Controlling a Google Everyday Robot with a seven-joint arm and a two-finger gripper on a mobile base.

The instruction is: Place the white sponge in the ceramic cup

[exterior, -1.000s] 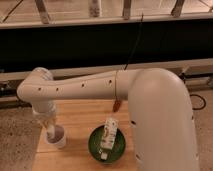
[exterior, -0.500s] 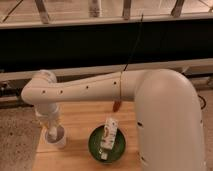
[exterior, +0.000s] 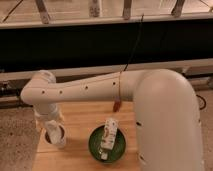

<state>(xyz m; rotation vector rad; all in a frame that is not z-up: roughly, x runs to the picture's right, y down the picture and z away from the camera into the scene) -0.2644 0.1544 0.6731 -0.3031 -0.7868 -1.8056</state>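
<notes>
Pincer (exterior: 53,131) over one ceramic cup (exterior: 56,137), one carton (exterior: 109,135)

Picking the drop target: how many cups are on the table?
1: the cup stands at the table's left edge, under the gripper, left of the green plate.

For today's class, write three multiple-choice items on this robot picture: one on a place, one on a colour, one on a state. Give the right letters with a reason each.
1. Where is the hand?
A. directly over the ceramic cup
B. over the plate
C. off the table

2. What colour is the round plate?
A. blue
B. green
C. red

3. How does the white carton stand?
A. flat on the wooden table
B. inside the cup
C. on the plate, leaning

Key: 1 A, the arm's end comes down at the cup's rim. 2 B, its rim shows dark green. 3 C, its base rests on the plate and it tilts.
</notes>
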